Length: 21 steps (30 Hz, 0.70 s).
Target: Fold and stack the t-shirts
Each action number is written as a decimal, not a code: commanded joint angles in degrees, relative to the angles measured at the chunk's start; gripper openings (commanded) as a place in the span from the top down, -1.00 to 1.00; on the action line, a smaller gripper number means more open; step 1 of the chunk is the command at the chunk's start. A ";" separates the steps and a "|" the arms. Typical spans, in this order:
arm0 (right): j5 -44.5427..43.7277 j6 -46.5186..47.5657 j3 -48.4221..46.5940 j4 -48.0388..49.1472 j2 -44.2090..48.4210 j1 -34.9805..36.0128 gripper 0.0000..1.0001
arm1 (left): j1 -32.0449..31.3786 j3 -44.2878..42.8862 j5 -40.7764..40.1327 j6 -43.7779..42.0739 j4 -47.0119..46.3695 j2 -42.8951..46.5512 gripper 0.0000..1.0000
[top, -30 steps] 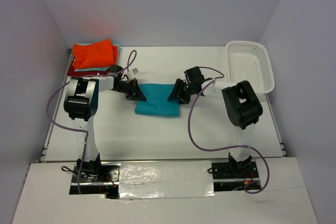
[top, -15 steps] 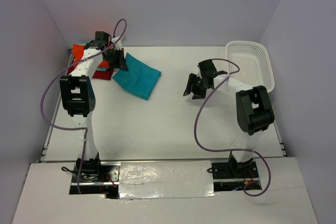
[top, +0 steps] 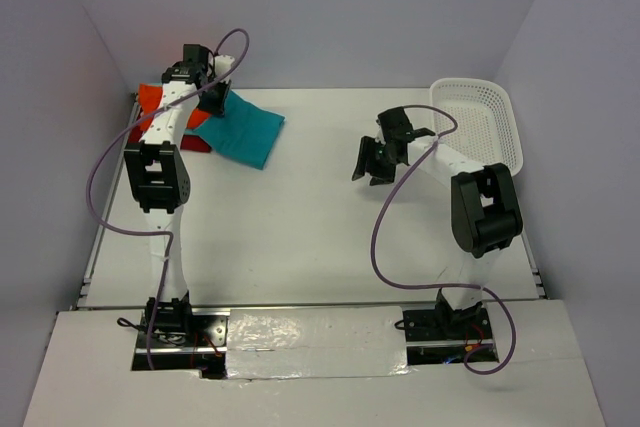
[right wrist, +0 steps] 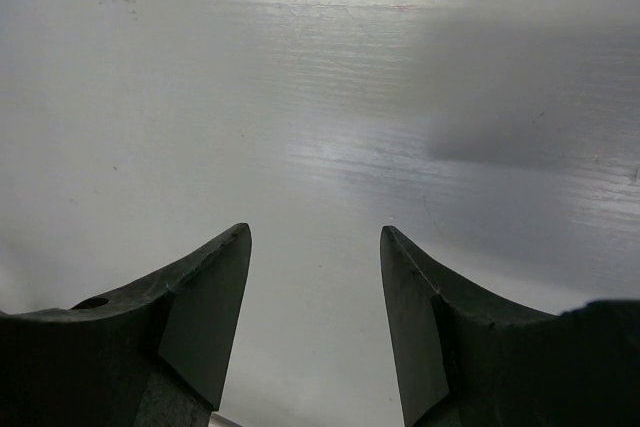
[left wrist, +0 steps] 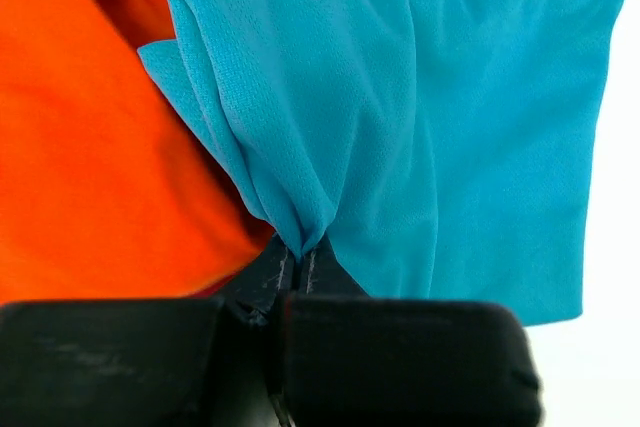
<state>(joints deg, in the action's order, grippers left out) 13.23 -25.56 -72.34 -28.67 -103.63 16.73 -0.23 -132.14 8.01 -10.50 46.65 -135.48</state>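
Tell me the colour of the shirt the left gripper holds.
Plain teal-blue. The shirt shows best in the left wrist view, pinched in the left gripper.

Four t-shirts visible, one mesh basket, two robot arms, two hands

The top camera looks down from high behind the near edge, taking in the whole table; the left wrist camera sits tight against the teal-blue shirt, also visible from above; the right wrist camera faces the table surface, close.
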 commanded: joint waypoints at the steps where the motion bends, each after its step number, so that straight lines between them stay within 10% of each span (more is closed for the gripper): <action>1: -1.98 1.48 -1.76 -1.92 0.10 -0.03 -0.24 | 0.05 -2.59 -4.14 -4.08 -5.08 3.91 1.00; 21: -4.62 2.18 -0.26 -5.61 -1.13 0.05 -0.24 | 10.06 -14.55 7.80 4.25 -8.77 6.01 1.00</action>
<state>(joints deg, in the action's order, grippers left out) 9.80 -24.32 -72.31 -32.53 -104.22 16.73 6.24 -143.22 12.14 -9.28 41.47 -133.80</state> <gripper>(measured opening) 0.620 0.038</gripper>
